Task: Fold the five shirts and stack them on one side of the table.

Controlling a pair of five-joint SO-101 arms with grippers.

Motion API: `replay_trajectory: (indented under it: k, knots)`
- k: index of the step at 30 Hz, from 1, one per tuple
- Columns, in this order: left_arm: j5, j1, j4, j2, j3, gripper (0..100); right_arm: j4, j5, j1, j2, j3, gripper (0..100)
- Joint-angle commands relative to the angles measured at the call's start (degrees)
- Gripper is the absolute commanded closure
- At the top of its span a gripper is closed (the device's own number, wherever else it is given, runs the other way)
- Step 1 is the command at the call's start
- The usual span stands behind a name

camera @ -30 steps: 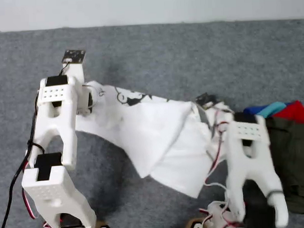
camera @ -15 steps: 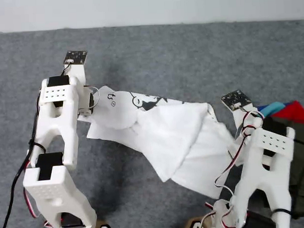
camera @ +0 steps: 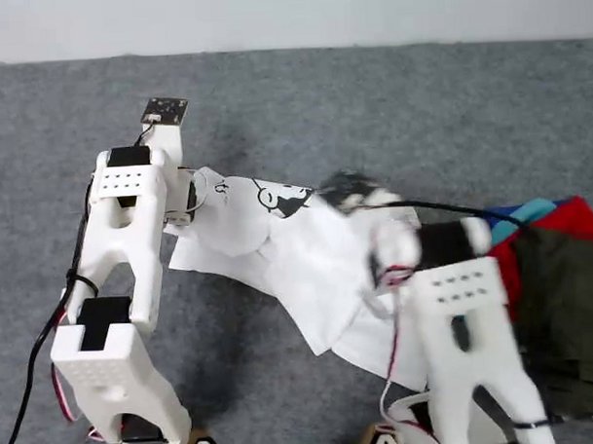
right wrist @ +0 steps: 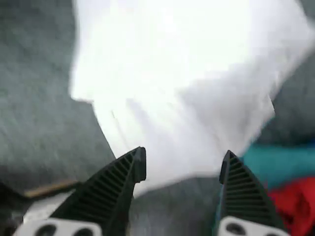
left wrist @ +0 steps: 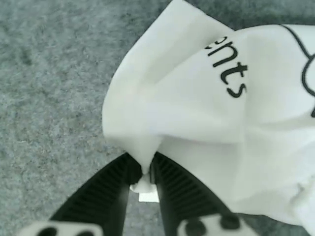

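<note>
High view: white shirt (camera: 302, 251) lies crumpled mid-table beside the pile of coloured shirts (camera: 562, 291). Left wrist view: left gripper (left wrist: 142, 169) pinches a shirt corner. Right wrist view: right gripper (right wrist: 184, 164) gapes wide and empty above the cloth. The step is probably spreading the shirt, and next this gripper must seize an opposite edge.

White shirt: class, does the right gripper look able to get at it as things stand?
Probably yes: the right gripper, open, hangs over the white shirt with nothing between them.
</note>
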Motion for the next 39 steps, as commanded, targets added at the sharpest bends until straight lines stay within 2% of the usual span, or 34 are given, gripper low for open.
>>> replay_trajectory:
  k: [1,10,14,22,28,30,32,37,39]
  knots:
    - [-0.26,0.09,0.00,-0.62,-0.48,99,-7.43,-3.69,-5.58,6.55,-1.93,76.1]
    - [-0.26,-4.84,0.18,-0.62,-0.48,99,-15.69,-4.31,-17.63,29.67,-14.59,76.1]
    - [-0.26,-5.10,0.18,-0.62,-0.48,99,-16.75,-7.74,-20.79,38.81,-23.30,76.4]
    - [-0.26,-5.10,0.18,-0.62,-0.48,99,-16.66,-8.00,-21.23,51.65,-31.65,89.8]
    - [-0.26,-5.10,0.18,-0.62,-0.48,99,-16.92,-7.82,-19.56,56.92,-34.11,76.2]
    - [-0.26,-5.10,0.18,-0.62,-0.48,99,-17.01,-7.65,-18.59,58.24,-34.73,75.8]
    - [-0.26,-5.10,0.18,-0.62,-0.48,99,-18.07,-7.65,-18.15,59.38,-35.08,79.8]
    - [-0.26,-5.10,0.26,-0.62,-0.48,99,-20.18,-7.65,-17.27,60.88,-35.16,99.0]
    - [-0.26,-5.10,0.26,-0.62,-0.48,99,-19.56,-6.33,-16.92,60.35,-35.16,97.7]
